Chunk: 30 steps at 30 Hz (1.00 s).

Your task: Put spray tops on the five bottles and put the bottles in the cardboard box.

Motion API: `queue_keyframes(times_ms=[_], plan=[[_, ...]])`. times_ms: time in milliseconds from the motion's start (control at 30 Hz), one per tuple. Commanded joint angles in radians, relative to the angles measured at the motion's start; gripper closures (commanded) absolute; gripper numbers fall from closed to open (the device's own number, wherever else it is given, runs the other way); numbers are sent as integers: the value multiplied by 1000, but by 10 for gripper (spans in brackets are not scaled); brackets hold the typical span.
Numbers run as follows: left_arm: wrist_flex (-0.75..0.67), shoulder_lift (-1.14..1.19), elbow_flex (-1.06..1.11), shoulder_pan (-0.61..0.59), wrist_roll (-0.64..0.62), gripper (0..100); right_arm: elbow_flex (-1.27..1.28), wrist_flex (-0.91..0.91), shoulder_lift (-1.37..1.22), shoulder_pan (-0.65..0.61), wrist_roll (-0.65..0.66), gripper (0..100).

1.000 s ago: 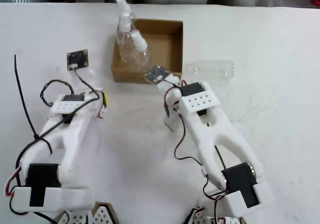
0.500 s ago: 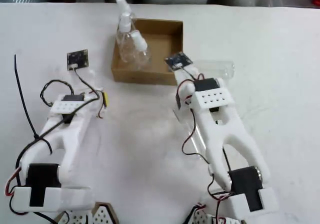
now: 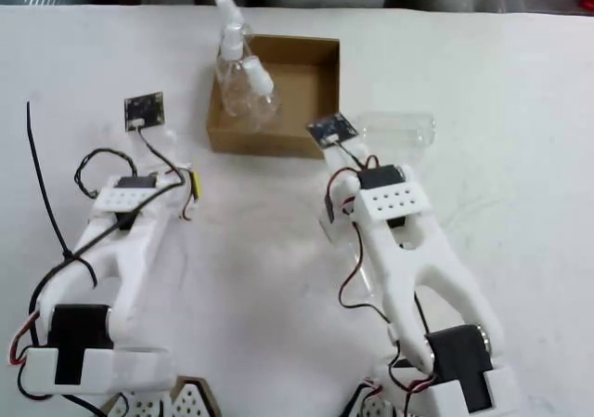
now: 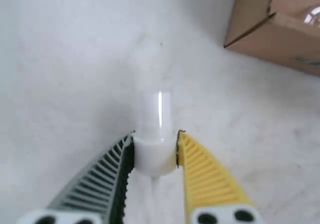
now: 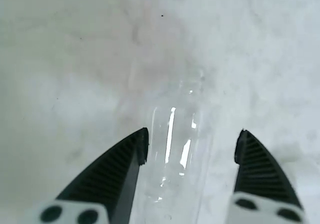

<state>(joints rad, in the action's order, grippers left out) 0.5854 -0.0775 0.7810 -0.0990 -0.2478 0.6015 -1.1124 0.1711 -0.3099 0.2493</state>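
Note:
A clear bottle (image 3: 401,129) without a top lies on its side on the white table, just right of the cardboard box (image 3: 311,83). My right gripper (image 5: 192,140) is open, its black fingers straddling another clear bottle, lying under the right arm, with a gap on each side. My left gripper (image 4: 155,135) is shut on a white spray top (image 4: 155,154), held low over the table in front of the box's left corner (image 4: 280,24). Inside the box stand bottles (image 3: 243,73) with white spray tops on.
The right arm (image 3: 408,241) stretches from the table's near edge to the box's front right corner. The left arm (image 3: 121,241) lies along the left side, with loose cables (image 3: 42,194) beside it. Bare white table spreads to the right.
The right arm swung to the right, from in front of the box over to the clear bottle lying under it. The left arm stayed still with the spray top.

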Motion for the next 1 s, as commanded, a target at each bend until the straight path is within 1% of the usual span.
queue_keyframes(times_ms=[0,267,467,600,733,967], plan=[[-20,-5,-14,-8,9,959,5,19,38,-7,-11,747],[-18,-5,-14,-8,9,959,117,173,38,-8,-11,745],[-15,-5,-14,-10,9,959,155,239,38,-8,-11,746],[-15,-5,-14,-10,9,959,183,239,47,-5,-15,747],[-15,-5,-14,-10,9,959,172,239,48,-1,-87,745],[-15,-5,-14,-10,9,959,175,216,48,-1,-97,745]])
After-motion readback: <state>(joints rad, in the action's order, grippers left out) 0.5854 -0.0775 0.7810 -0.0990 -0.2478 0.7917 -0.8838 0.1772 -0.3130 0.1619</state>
